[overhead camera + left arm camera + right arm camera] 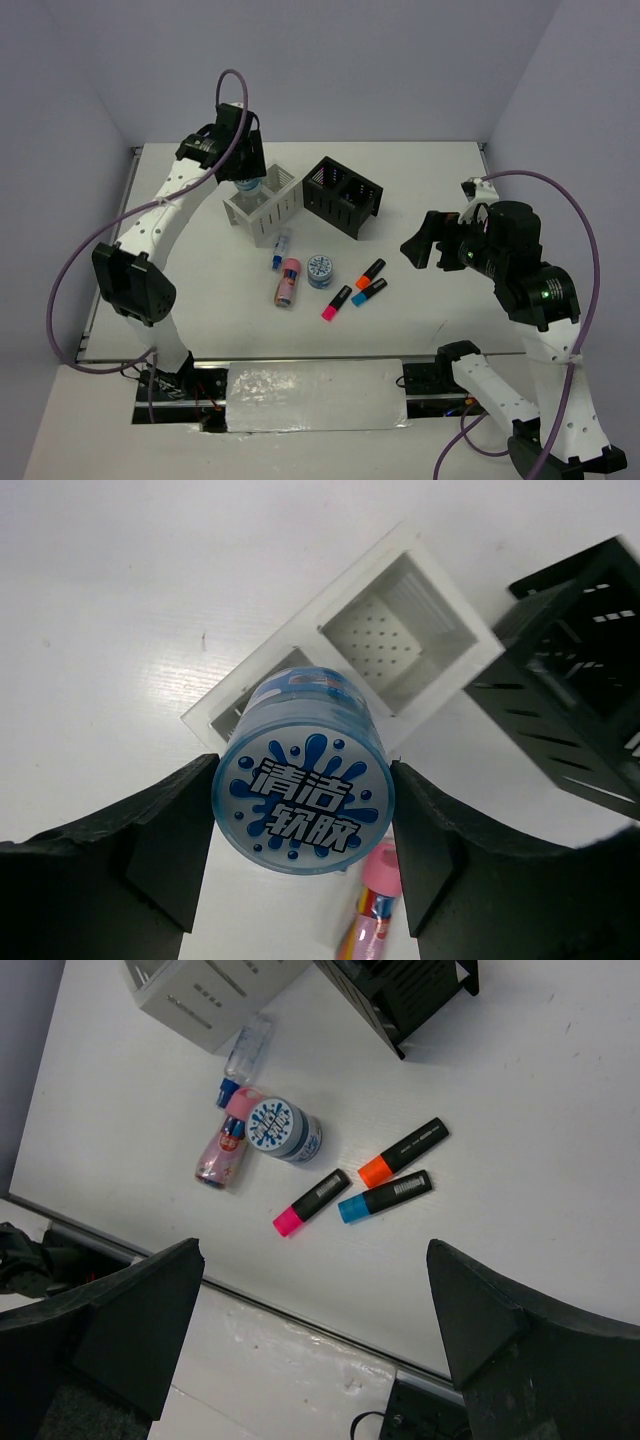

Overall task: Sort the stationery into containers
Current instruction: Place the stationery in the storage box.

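Jar of cleaning gel, pale blue, is pinched across its round sides by the left jaws, over the white box (452, 586). It is judged light, stiff and smooth-sided, so a firm grip across the width is advised. The right jaws are spread wide over the desk (520, 1090), holding nothing.

Glossy printed jar of cleaning gel, matt white plastic box (440, 590), matt black fingers (165, 850), smooth white table (120, 600)

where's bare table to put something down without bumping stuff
Bare table lies right of the black box and behind both boxes. Crowded in front of the white box: stick, pink tube, loose jar of cleaning gel, three highlighters.
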Available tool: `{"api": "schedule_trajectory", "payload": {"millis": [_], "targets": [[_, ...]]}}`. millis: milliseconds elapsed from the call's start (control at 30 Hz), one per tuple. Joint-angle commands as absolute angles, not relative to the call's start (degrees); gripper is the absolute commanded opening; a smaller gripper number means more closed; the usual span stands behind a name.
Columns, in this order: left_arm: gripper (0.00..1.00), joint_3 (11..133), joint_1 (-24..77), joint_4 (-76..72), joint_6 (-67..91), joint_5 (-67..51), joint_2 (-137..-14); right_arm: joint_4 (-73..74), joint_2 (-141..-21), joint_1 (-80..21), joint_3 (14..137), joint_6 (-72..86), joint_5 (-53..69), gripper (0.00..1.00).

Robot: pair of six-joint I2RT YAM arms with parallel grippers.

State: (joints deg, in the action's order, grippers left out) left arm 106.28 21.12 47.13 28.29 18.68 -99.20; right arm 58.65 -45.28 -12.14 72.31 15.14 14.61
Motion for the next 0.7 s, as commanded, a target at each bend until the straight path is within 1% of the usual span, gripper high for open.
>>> {"api": "schedule_trajectory", "payload": {"millis": [0, 133, 300, 467, 667], "targets": [[0.00, 107.85, 20.39, 44.04, 25.93, 18.19, -98.79, 56.25, -44.56, -12.57, 72.51, 14.77, 16.00, 1.00], [0.00, 107.14, 19.86, 43.15, 25.31, 17.66, -100.37, 56.07, -43.95, -12.57, 70.93, 14.85, 16.35, 1.00], [0.00, 102.93, 19.60, 41.84, 26.01, 16.96, -99.76, 55.81, -44.21, -12.66, 70.14, 15.12, 16.17, 1.00], [0.00, 98.10, 19.60, 39.82, 26.54, 16.96, -99.05, 55.28, -45.17, -12.66, 70.49, 15.21, 16.70, 1.00], [0.00, 95.89, 19.51, 38.94, 27.42, 17.14, -98.70, 55.46, -46.49, -12.66, 71.10, 14.68, 16.61, 1.00]]}}
